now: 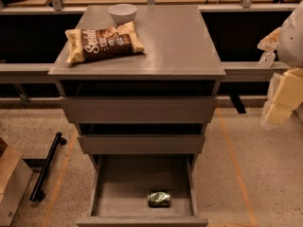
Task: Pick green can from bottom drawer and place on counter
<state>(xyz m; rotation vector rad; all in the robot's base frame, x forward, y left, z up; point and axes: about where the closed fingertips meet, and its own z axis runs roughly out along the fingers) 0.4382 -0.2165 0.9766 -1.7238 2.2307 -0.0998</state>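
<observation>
The green can (159,198) lies on its side in the open bottom drawer (118,193), near the drawer's front and right of centre. The two upper grey drawers are pushed in. The grey counter (180,46) tops the cabinet. My gripper (280,100) hangs at the right edge of the view, level with the counter's front edge, well to the right of the cabinet and far above the can. It holds nothing that I can see.
A brown snack bag (103,42) and a white bowl (122,12) sit on the counter's left and back. A black bar (46,167) and a cardboard box (12,183) lie on the floor at left. Wooden tabletops stand behind.
</observation>
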